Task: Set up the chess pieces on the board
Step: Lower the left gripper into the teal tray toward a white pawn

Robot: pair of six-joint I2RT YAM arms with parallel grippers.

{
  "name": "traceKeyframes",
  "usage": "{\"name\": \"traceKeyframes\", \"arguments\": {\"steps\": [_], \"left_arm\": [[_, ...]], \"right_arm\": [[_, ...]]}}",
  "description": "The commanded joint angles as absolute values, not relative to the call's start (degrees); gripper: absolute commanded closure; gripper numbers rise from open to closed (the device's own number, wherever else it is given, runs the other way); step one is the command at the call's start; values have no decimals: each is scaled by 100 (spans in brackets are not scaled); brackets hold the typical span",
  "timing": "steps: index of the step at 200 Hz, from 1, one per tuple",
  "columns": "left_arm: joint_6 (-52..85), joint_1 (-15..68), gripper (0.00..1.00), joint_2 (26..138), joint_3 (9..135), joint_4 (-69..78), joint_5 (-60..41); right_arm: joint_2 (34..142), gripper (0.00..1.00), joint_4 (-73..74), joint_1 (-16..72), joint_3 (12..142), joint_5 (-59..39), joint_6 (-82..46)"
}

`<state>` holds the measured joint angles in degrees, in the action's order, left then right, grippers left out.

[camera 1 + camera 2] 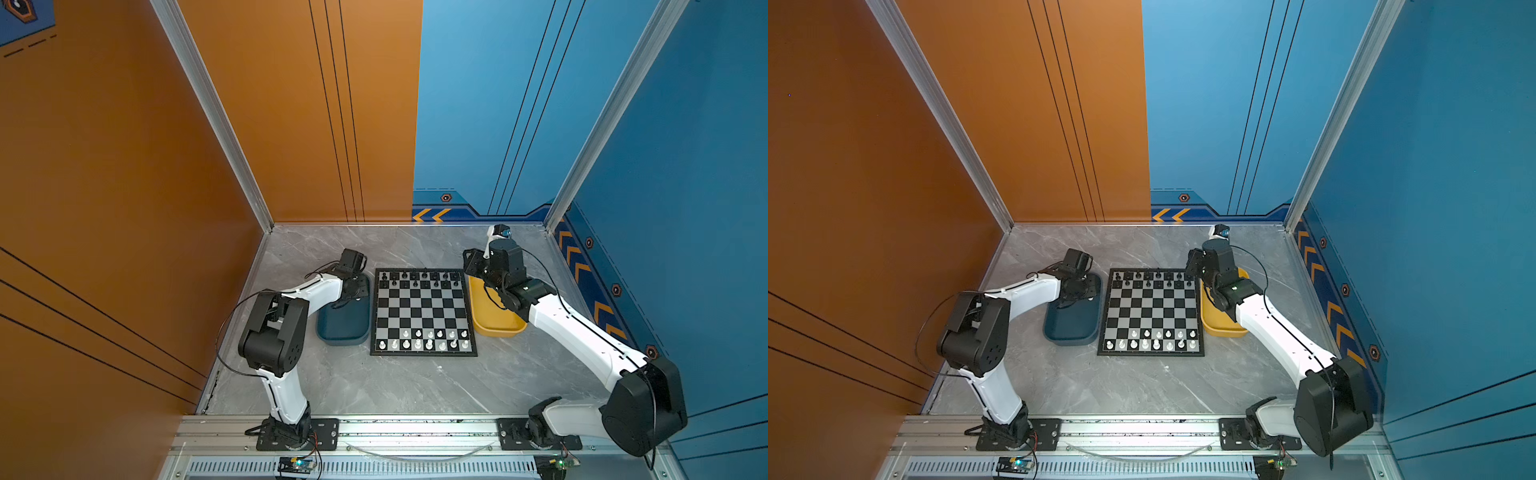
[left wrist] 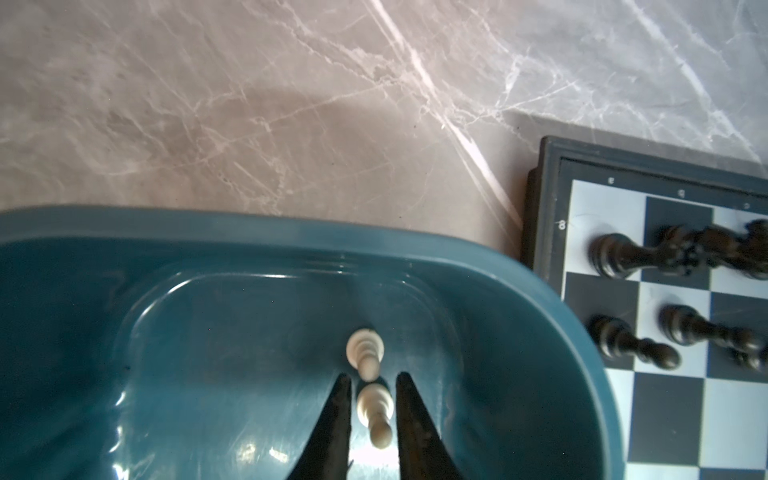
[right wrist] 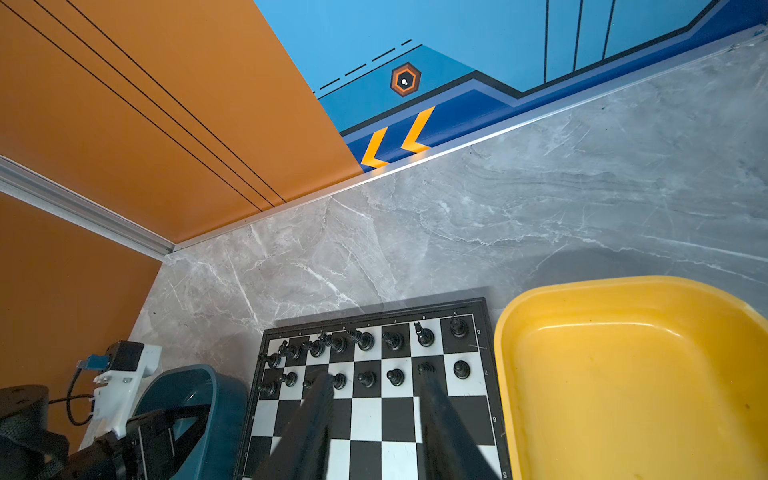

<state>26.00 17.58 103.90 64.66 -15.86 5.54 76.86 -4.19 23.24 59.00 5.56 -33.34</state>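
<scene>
Left gripper (image 2: pixel 373 375) straddles a white pawn (image 2: pixel 375 411) in the teal tray (image 2: pixel 291 232); gripped or not, I can't tell. Right gripper (image 3: pixel 374 380) is part open over the board (image 3: pixel 368 419). Its edge reads 8; the letters blur.

A grey marbled table (image 1: pixel 415 386) carries three things. The board (image 1: pixel 424 311) lies flat near the middle, its edges square to the table's. At 9 o'clock from it lies a teal tray (image 1: pixel 345 328), long side along the board's frame, with its rim overlapping the frame in the left wrist view. At 3 o'clock lies a yellow tray (image 1: pixel 496 328), likewise lengthwise and close against the frame; whether they touch cannot be told
</scene>
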Motion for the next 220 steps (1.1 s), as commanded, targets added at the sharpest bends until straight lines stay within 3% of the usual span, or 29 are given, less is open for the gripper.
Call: {"name": "traceKeyframes", "arguments": {"steps": [1, 52, 123, 220], "left_arm": [[2593, 1775, 80, 10503, 6639, -1599, 703], [2593, 1778, 85, 10552, 6658, -1626, 718], [2592, 1802, 100, 10527, 6692, -1670, 765], [2566, 1820, 100, 10171, 6557, -1744, 913]], "right_arm": [[7761, 63, -299, 2294, 5916, 465, -3401], [7818, 63, -307, 2298, 5963, 421, -3401], [7871, 63, -315, 2303, 5999, 388, -3404], [7857, 63, -331, 2320, 6018, 360, -3401]]}}
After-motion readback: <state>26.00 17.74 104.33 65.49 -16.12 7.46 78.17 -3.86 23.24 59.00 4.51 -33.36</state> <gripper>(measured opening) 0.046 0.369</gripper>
